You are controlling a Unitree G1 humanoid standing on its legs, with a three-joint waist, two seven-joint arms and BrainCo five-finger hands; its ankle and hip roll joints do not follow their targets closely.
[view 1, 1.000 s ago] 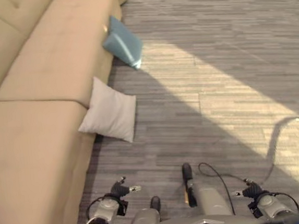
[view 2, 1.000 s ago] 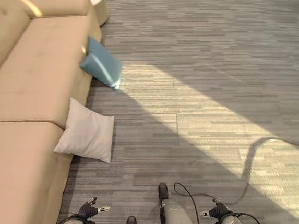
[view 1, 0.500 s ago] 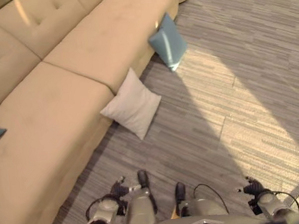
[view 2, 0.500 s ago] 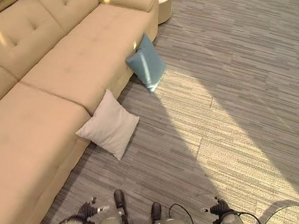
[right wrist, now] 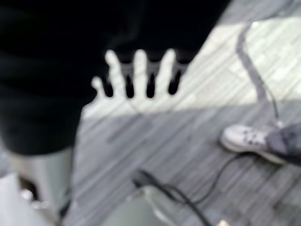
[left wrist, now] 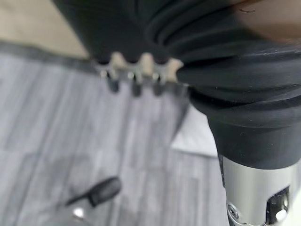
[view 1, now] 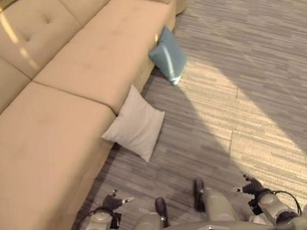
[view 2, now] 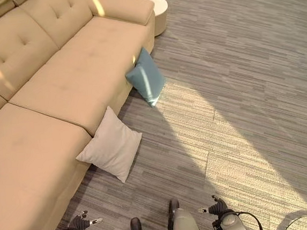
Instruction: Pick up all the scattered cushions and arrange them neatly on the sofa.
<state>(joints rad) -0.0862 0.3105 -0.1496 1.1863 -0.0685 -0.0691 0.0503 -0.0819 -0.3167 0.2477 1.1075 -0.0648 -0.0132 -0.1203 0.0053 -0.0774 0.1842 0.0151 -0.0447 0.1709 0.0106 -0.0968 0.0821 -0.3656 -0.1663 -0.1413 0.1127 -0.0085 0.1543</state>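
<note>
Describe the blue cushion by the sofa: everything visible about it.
The blue cushion is a square, muted grey-blue pillow of what looks like plain woven fabric, plump in the middle with pointed corners. It stands on one corner on the grey floor, tilted back so that it leans against the front edge of the beige sofa. A band of sunlight brightens its lower corner. It sits farther from the robot than the white cushion, apart from it. Neither hand touches it.

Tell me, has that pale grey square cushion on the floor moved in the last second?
No. The pale grey square cushion leans against the front of the beige sofa just below the seam between two seats, as before. The whole picture shifted, so the camera moved.
</note>
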